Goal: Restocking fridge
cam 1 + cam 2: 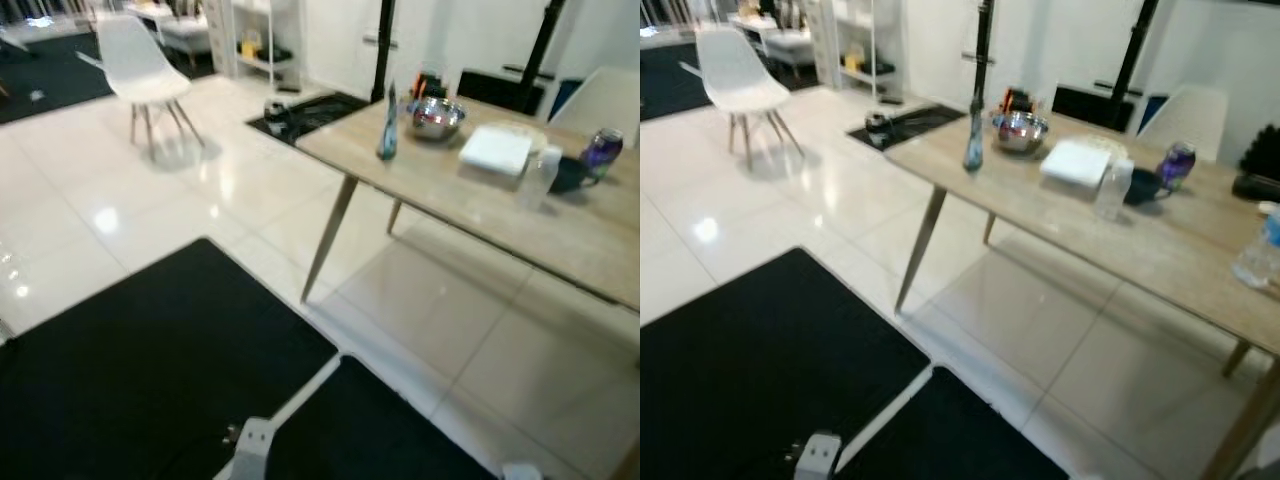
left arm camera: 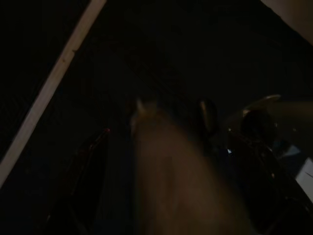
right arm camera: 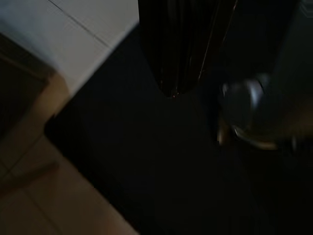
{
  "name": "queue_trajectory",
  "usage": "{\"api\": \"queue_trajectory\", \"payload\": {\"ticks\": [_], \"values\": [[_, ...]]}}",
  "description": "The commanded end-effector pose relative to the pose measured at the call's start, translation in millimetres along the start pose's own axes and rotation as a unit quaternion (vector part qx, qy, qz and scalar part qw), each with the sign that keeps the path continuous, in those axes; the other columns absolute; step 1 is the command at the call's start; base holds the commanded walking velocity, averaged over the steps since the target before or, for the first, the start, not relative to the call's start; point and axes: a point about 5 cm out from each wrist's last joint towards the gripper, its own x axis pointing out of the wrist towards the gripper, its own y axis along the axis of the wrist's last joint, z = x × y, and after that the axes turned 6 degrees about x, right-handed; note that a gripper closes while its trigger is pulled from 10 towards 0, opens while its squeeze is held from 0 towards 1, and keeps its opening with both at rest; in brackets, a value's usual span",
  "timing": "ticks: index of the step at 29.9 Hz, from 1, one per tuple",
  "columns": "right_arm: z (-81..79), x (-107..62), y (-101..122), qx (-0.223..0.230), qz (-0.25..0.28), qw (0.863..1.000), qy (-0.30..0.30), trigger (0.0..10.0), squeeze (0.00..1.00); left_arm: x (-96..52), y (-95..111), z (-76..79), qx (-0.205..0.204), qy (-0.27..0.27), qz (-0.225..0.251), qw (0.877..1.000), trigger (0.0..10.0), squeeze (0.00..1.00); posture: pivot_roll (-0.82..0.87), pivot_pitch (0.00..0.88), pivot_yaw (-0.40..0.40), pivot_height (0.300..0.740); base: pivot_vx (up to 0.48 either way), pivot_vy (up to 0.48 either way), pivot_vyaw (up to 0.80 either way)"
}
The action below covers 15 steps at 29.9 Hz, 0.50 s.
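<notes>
A light wooden table (image 1: 480,215) stands ahead to the right. On it are a slim blue-green pouch (image 1: 387,125), a shiny metal bowl (image 1: 436,118), a flat white pack (image 1: 496,150), a clear plastic bottle (image 1: 538,178) and a purple can (image 1: 603,150). Another clear bottle (image 1: 1260,250) stands near the table's right end. Both arms hang low over the black mat. The left gripper (image 2: 146,147) and the right gripper (image 3: 171,73) appear as dark, blurred shapes in their wrist views.
Black floor mats (image 1: 150,370) with a white seam (image 1: 300,395) lie in front of me on glossy white tiles. A white chair (image 1: 140,65) stands at the far left. White shelving (image 1: 262,40) and two black poles (image 1: 381,50) stand behind the table, with another white chair (image 1: 1188,118).
</notes>
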Motion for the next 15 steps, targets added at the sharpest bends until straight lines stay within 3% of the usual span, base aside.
{"api": "queue_trajectory", "payload": {"ticks": [1,15], "values": [[-1.6,-0.1,-2.3,0.004,-0.003,1.000,0.001,10.0,0.00,-0.1,0.9,-2.1,0.007,0.001,-0.006,1.000,10.0,0.00,-0.07,0.000,-0.003,0.740,0.480,0.000,-0.79],[-1.3,-0.1,-3.0,0.003,-0.006,1.000,-0.002,10.0,0.00,-0.4,0.9,-3.4,0.008,0.003,-0.006,1.000,10.0,0.00,-0.06,0.000,-0.007,0.740,0.435,0.000,-0.79]]}}
